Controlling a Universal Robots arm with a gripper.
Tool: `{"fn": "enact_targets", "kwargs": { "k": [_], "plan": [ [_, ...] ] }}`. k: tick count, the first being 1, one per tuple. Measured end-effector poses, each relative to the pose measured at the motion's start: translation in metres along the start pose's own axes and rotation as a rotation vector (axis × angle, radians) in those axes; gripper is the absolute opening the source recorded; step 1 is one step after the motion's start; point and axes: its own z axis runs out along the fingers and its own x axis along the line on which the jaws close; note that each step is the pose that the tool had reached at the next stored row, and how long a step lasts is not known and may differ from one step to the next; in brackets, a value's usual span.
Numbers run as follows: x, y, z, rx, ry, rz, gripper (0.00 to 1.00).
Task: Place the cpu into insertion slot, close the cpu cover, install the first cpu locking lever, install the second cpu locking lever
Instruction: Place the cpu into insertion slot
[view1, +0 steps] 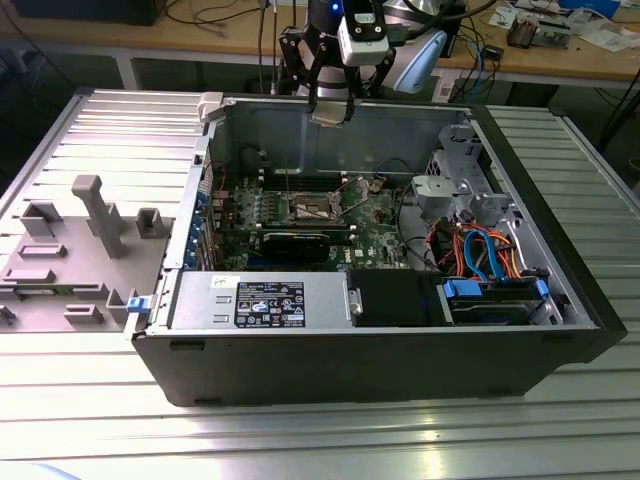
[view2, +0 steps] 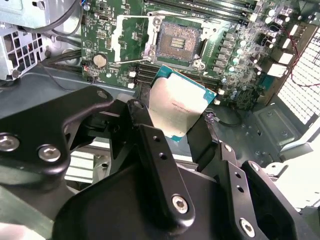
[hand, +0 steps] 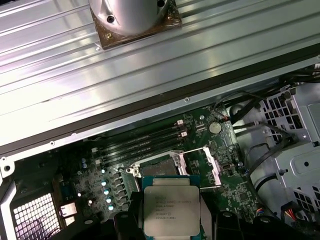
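In the exterior view the gripper (view1: 331, 108) hangs over the case (view1: 350, 365) at its 12 o'clock rim, fingers (view2: 150, 145) clamped on opposite edges of the cpu (view2: 177, 107). The chip is held in the air, well apart from the board (view2: 240, 60). The slot (view2: 176, 42) lies bare at 6 o'clock from the gripper, with the cover (view2: 125, 37) swung open beside it.
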Motion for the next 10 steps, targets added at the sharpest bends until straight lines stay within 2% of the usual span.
{"fn": "enact_targets", "kwargs": {
  "k": [10],
  "plan": [
    [0.0000, 0.0000, 0.0000, -0.0002, -0.0008, 0.008, 0.54]
  ]
}}
